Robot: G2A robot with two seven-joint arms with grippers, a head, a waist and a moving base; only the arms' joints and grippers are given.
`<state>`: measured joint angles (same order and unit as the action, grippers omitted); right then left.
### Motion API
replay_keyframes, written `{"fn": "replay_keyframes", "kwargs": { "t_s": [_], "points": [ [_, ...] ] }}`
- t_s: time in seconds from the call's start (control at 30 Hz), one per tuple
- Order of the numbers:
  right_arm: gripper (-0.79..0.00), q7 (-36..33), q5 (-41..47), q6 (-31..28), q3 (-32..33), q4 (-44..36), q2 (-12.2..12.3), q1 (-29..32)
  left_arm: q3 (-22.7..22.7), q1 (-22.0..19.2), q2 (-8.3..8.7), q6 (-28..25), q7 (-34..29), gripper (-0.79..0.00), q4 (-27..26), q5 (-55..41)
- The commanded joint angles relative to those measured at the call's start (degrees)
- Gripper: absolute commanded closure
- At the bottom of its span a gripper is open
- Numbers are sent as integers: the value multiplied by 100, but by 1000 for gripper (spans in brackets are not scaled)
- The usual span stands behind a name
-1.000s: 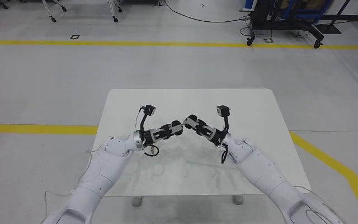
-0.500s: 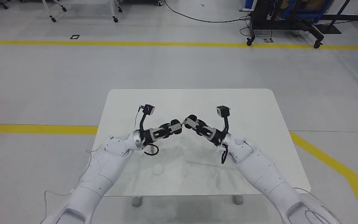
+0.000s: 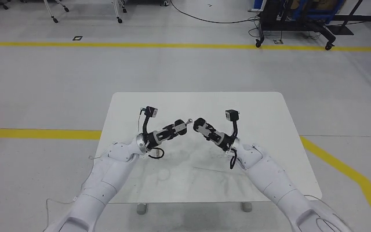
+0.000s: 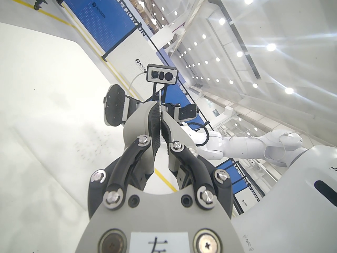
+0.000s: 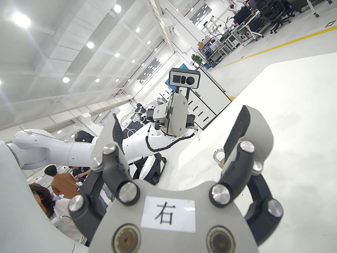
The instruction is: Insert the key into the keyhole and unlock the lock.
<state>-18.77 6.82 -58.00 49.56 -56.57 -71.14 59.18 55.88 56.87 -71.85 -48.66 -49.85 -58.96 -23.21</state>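
The left hand (image 4: 159,109) has its two grey fingers (image 4: 147,122) pressed together on a thin silver metal key (image 4: 159,96). The key is seen edge-on between the ribbed black pads, and its end sticks out past the fingertips. From above, the left hand (image 3: 181,126) is raised over the middle of the white, round-cornered worktop (image 3: 261,110), pointing right and slightly away, with the key (image 3: 189,122) showing as a small shiny tip.

Just to the right, facing it across a narrow gap, the right hand (image 3: 200,123) is spread wide. Its two fingers (image 5: 243,130) stand well apart with nothing between them (image 5: 179,122).

A small padlock (image 5: 219,158) with a brass-coloured body and a silver shackle shows just beside one finger of the right hand. That finger partly hides it, and it is seen against the white worktop (image 5: 297,111). Whether it lies flat there cannot be told. The key and the padlock are apart.
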Motion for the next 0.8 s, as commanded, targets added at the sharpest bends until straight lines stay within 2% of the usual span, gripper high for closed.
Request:
{"fn": "replay_keyframes", "kwargs": {
  "t_s": [0.0, 0.07, 0.1, 0.2, 0.3, 0.43, 0.57, 0.6, 0.63, 0.67, 0.77],
  "points": [
    [-785, -63, -28, 134, -17, -51, 2, 28, -1, 12, 21, 109, -73, 0, -63, 179],
    [-785, -498, -261, 512, -1, -33, 57, -16, -37, 5, 31, 250, -117, 0, -121, 400],
    [-785, -1032, -280, 730, -20, -8, 106, -69, -64, 5, 32, 304, -152, 0, -159, 467],
    [-785, -2253, 296, 1087, 319, 59, 312, -154, -136, -7, 37, 454, -345, 0, -220, 539],
    [-785, -3448, 765, 1350, 705, -204, 545, -51, -242, -62, 38, 590, -715, 0, -246, 526],
    [-785, -4439, 1192, 1694, 1159, -808, 790, 296, -431, -192, 28, 622, -1095, 0, -234, 825],
    [-536, -4770, 1259, 2019, 1429, -1298, 937, 591, -593, -250, 4, 616, -1176, 0, -246, 1048],
    [-483, -4801, 1260, 2051, 1474, -1370, 958, 644, -614, -250, 2, 610, -1187, 0, -251, 1038],
    [-465, -4814, 1248, 2087, 1504, -1422, 974, 688, -619, -255, 3, 604, -1181, 0, -243, 1033],
    [-376, -4813, 1218, 2125, 1519, -1465, 986, 721, -628, -260, 4, 603, -1180, 0, -240, 1038],
    [-342, -4806, 1183, 2204, 1494, -1565, 996, 783, -658, -267, 12, 602, -1179, 0, -250, 1033]
  ]
}}
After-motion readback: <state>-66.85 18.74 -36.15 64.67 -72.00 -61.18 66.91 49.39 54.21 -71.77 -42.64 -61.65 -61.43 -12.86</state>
